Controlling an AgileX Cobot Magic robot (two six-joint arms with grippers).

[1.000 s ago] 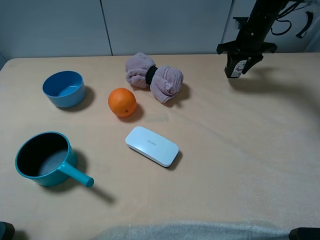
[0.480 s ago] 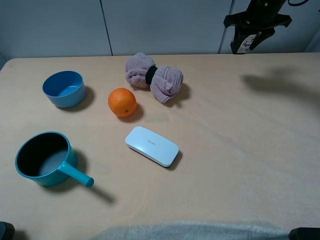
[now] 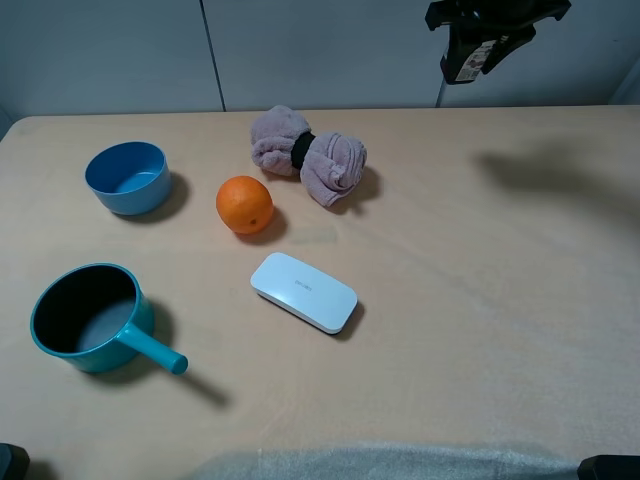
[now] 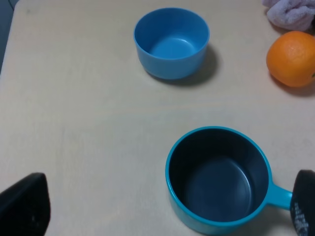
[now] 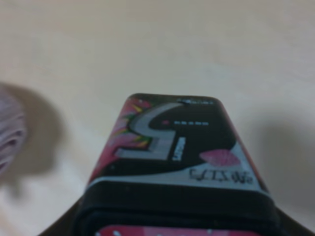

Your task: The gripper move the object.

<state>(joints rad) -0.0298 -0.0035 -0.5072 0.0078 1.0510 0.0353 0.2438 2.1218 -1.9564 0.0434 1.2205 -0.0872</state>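
High over the table's far right edge, my right gripper [image 3: 484, 30] is shut on the object [image 3: 468, 60], a small dark box with a white label. The box hangs in the air, well clear of the tabletop. The right wrist view is filled by the object [image 5: 177, 142], dark with pink-red print, held in the black jaws at its near end. In the left wrist view my left gripper [image 4: 165, 211] stands open, with only its two black fingertips [image 4: 24, 209] showing at the edges and nothing between them but the teal pot below.
A blue bowl [image 3: 127, 177] and a teal pot with a handle [image 3: 90, 320] are at the left. An orange [image 3: 244, 204], a rolled mauve towel [image 3: 306, 152] and a flat white case [image 3: 303, 291] lie in the middle.
My right gripper has lifted the box up off the far right of the table and shifted slightly left. The other things have not moved.
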